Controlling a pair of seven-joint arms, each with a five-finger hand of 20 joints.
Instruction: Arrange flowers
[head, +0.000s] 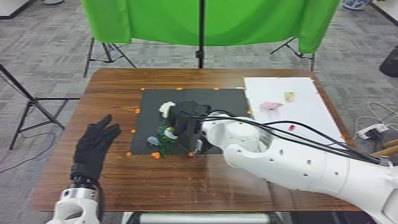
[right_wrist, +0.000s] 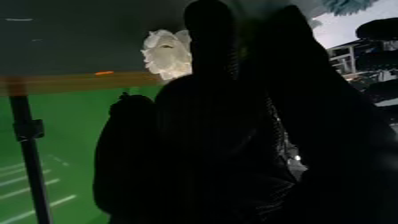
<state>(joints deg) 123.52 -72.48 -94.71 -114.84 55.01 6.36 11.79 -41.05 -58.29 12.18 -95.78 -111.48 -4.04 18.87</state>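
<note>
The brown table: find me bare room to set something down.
The table has bare wood between the left hand and right arm, nearer than the dark mat, and in its far left corner. The mat's far right corner looks free too. Crowded: around the right hand, by the white flower and green stems.

1. OK, tbl (head: 240, 192): brown wood, grain showing, smooth w/ a soft sheen.
2. Mat (head: 151, 107) on it: dark, matt, v. flat finish.
3. White sheet (head: 302, 117): smooth, pale, paper-like; exact mat'l unclear.
4. Backdrop (head: 151, 25): green cloth, soft folds, matt.
5. Now the right arm (head: 302, 167): hard white shell, plastic-looking, smooth, semi-gloss; black cables (head: 306, 131) look rubbery.
6. Left hand (head: 91, 145) & right hand (head: 185, 120): black fabric gloves, mostly matt; right one has small shiny flecks in the wrist view.
7. White flower (right_wrist: 167, 54): thin ruffled petals, cloth- or paper-like.
8. Floor (head: 40, 50): grey carpet, rough, matt.
</note>
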